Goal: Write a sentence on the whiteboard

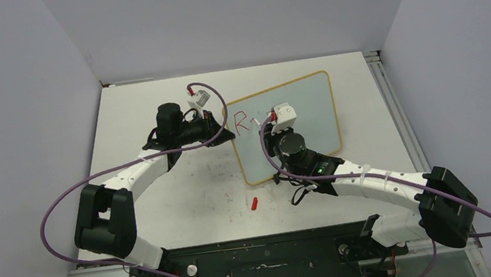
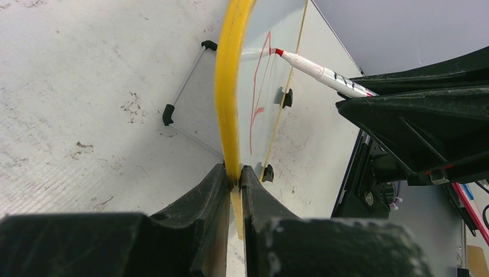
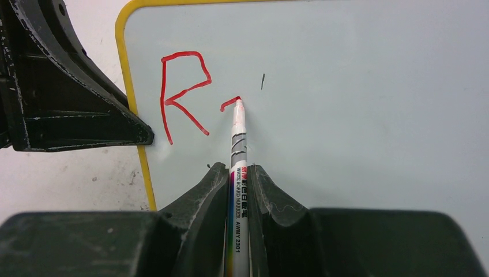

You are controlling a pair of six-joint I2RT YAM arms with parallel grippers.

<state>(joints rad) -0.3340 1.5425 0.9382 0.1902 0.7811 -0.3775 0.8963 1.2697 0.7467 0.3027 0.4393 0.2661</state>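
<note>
The whiteboard [image 1: 314, 111] stands tilted up on the table, pale surface inside a thin yellow frame. My left gripper [image 1: 226, 134] is shut on its left frame edge [image 2: 230, 86]; the jaws [image 2: 237, 173] pinch the frame. My right gripper [image 1: 274, 131] is shut on a white whiteboard marker [image 3: 238, 133] with a red tip. The tip touches the board [image 3: 357, 86]. Of the sentence, a red "R" [image 3: 181, 92] and a short red stroke [image 3: 229, 104] at the tip show. The "R" [image 1: 241, 122] also shows from above.
A small red marker cap [image 1: 254, 203] lies on the scuffed white table [image 1: 165, 199] in front of the board. Black clip feet [image 2: 168, 114] prop the board from behind. Grey walls close in on three sides.
</note>
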